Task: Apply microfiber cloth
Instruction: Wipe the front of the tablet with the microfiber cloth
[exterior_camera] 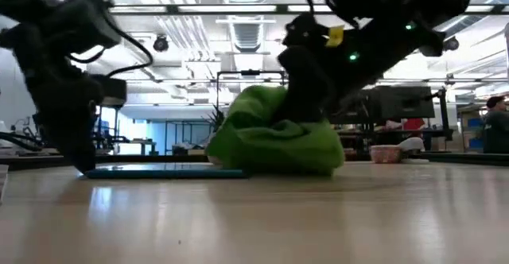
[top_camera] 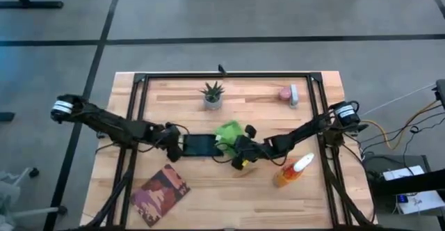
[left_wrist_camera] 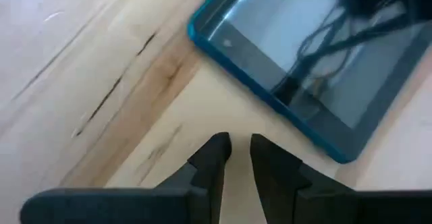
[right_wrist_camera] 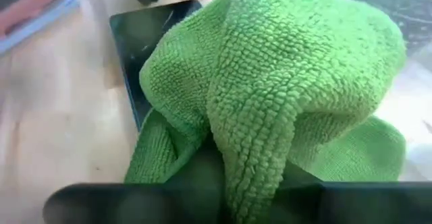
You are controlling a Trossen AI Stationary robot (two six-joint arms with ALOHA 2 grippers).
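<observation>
- Bunched directly ahead of the right wrist camera, the microfiber cloth (right_wrist_camera: 270,96) is pinched in the right hand (top_camera: 240,149); both fingers are buried in a fold of the fabric, so the hand is closed on the cloth.
- Cloth position: a heaped green mound resting on the right-hand end of the tablet (top_camera: 199,145), with part of it spilling past that end onto the worktop (top_camera: 229,189). Judgement: the cloth is gathered into a pad, not spread flat, so that one grip can drag it across the screen.
- Tablet position: flat on the worktop, screen up, between the two hands. The low view shows its blue edge lying level on the surface.
- Left hand (left_wrist_camera: 235,158): fingers nearly together with only a narrow gap, gripping nothing, tips close to the bare wood just off one corner of the tablet. Judgement: it is placed there as a stop to keep the tablet from sliding under the wipe.
- Right arm pose: reaches in from the right edge of the worktop, forearm slanting down and inward, wrist tilted so the hand comes down onto the cloth from above.
- Left arm pose: stretched low from the left edge, ending at the tablet's left end.
- Surroundings: potted plant (top_camera: 213,94) behind, orange spray bottle (top_camera: 293,170) at right front, patterned book (top_camera: 160,193) at left front, all apart from the cloth.
</observation>
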